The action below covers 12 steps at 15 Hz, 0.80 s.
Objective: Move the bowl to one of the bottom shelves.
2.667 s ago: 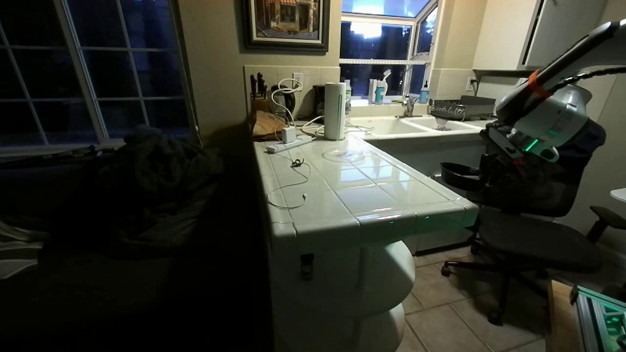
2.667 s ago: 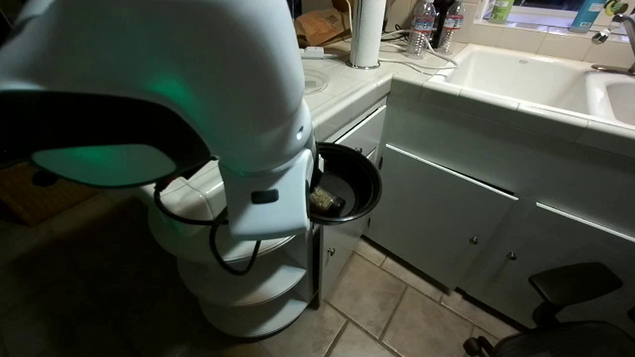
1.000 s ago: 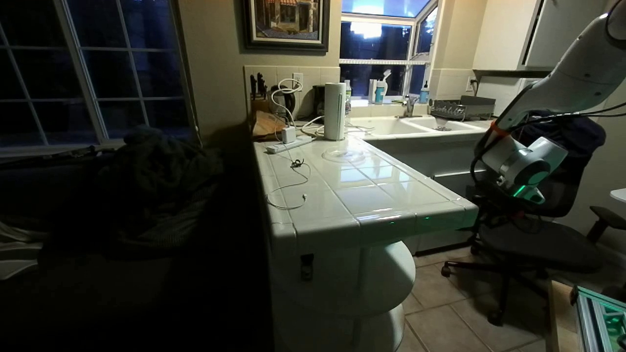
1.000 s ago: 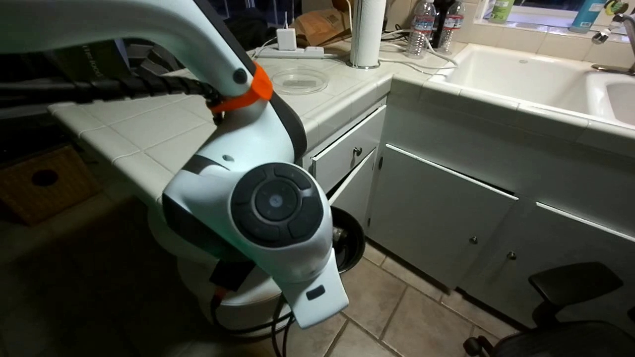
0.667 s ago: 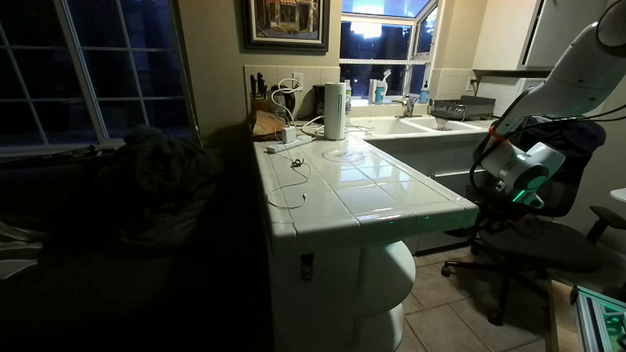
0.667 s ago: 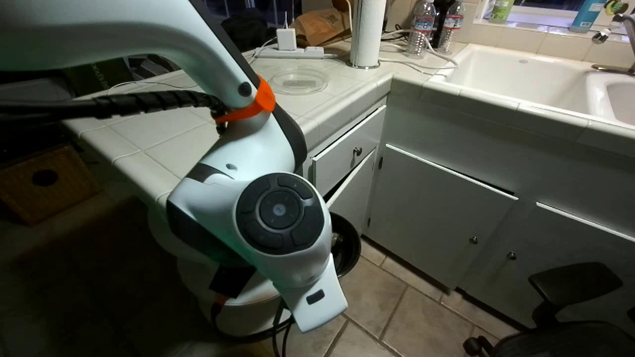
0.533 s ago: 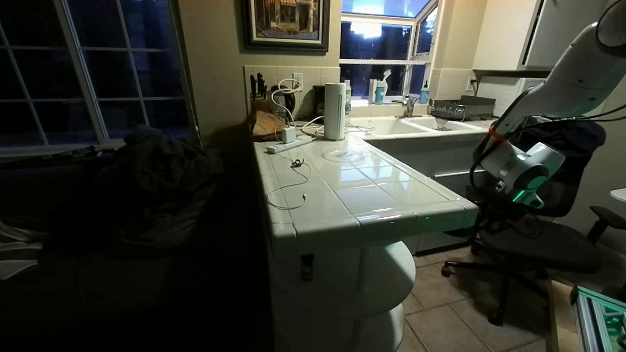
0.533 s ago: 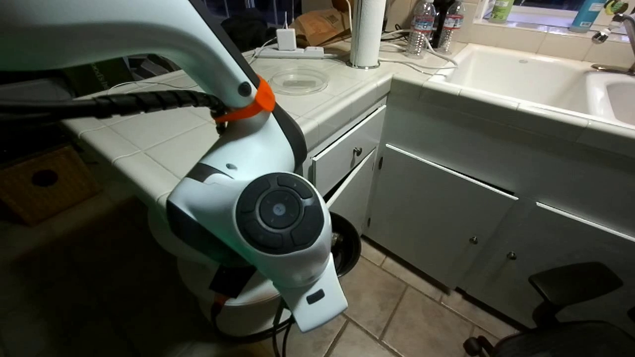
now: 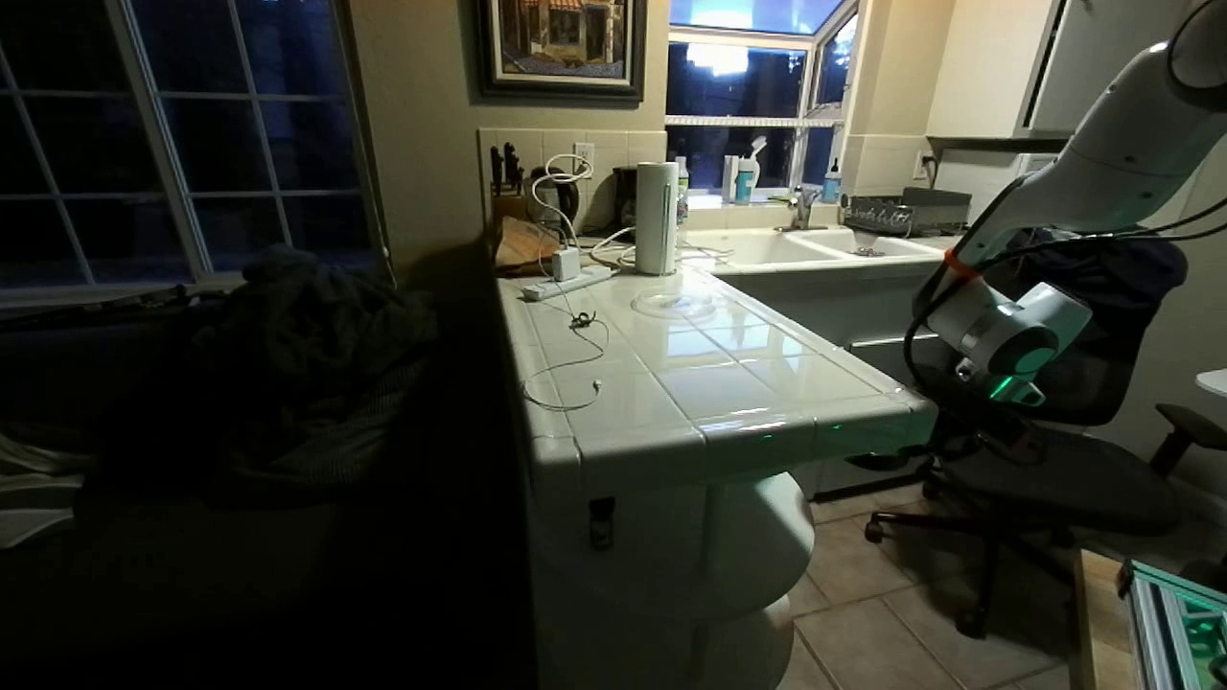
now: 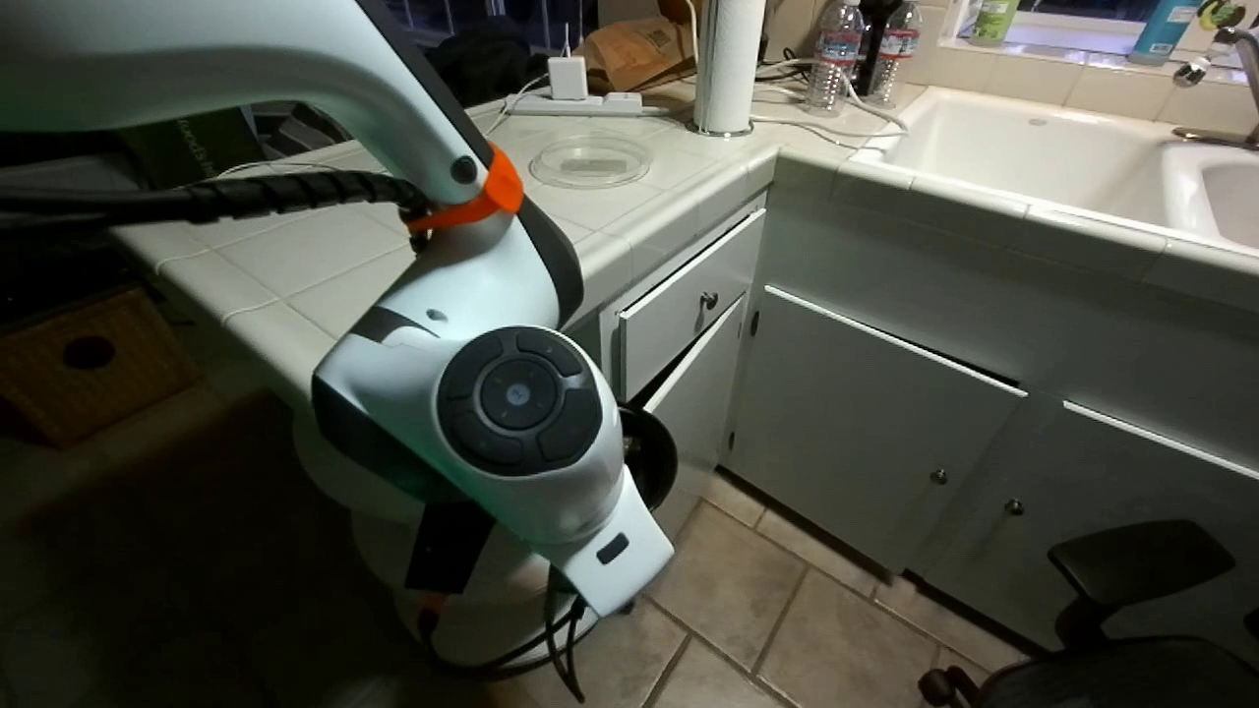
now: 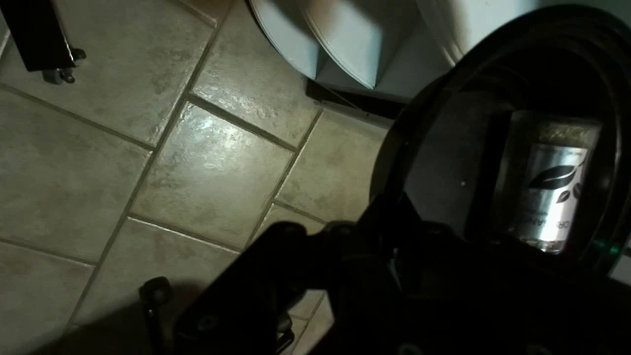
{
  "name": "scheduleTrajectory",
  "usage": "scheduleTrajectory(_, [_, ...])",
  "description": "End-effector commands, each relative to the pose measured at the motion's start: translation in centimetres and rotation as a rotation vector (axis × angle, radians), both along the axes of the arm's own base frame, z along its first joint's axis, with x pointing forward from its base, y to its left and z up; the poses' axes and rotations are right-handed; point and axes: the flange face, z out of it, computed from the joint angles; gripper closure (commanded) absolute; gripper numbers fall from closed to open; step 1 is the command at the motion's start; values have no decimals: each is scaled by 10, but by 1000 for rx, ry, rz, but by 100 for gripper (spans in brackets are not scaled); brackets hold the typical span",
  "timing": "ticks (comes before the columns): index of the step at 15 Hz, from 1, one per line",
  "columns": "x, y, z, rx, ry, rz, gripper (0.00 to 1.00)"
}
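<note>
The black bowl [image 11: 443, 158] fills the right of the wrist view, its glossy rim close to the camera. My gripper [image 11: 392, 212] is shut on the bowl's near wall, one finger inside and one outside. A clear jar with a silver label [image 11: 547, 187] lies in the bowl. In an exterior view the bowl [image 10: 657, 462] shows partly behind my wrist, in the air beside the island; my fingers are hidden there. In an exterior view it is a thin dark shape [image 9: 880, 462] below the counter top. The white rounded shelves [image 9: 738, 565] also show in the wrist view [image 11: 340, 39], beyond the bowl.
The tiled island top [image 9: 729, 383] overhangs the shelves. A cabinet door [image 10: 693, 383] beside the bowl stands ajar. An office chair [image 9: 1054, 479] stands near the arm. A paper-towel roll [image 10: 728, 69] and a clear lid [image 10: 590, 160] are on the counter. Cables [image 10: 566, 639] hang from my wrist.
Since the oldest frames my arm has lowered the bowl from about counter height and turned its wrist. In the last half second arm and bowl moved slightly left in both exterior views.
</note>
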Motion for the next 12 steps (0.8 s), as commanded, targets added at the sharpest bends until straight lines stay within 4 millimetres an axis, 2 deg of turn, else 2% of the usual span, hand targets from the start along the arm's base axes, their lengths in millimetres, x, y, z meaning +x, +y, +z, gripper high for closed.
scheduleTrajectory(1, [4,14,-11,-55,9,136,98])
scheduleTrajectory(5, [0,21,-23,-97,15,303,98])
scheduleTrajectory(8, [-1,16,-28,-132,-16,369,98])
scheduleTrajectory(12, [11,20,-30,-190,-89,449,98])
